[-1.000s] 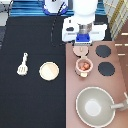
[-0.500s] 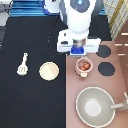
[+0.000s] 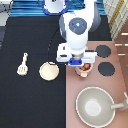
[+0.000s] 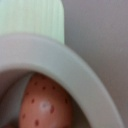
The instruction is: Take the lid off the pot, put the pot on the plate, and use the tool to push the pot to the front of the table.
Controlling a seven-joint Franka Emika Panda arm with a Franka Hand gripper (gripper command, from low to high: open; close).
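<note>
Directly beneath the gripper (image 3: 80,62) sits the uncovered pot (image 3: 84,69).

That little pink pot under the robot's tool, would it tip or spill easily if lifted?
Probably light: the pot is small beside the grey sink. Its thick rounded rim looks stiff, perhaps slippery. It is uncovered, so its reddish contents may spill if tilted. The tool hangs right over it.
</note>
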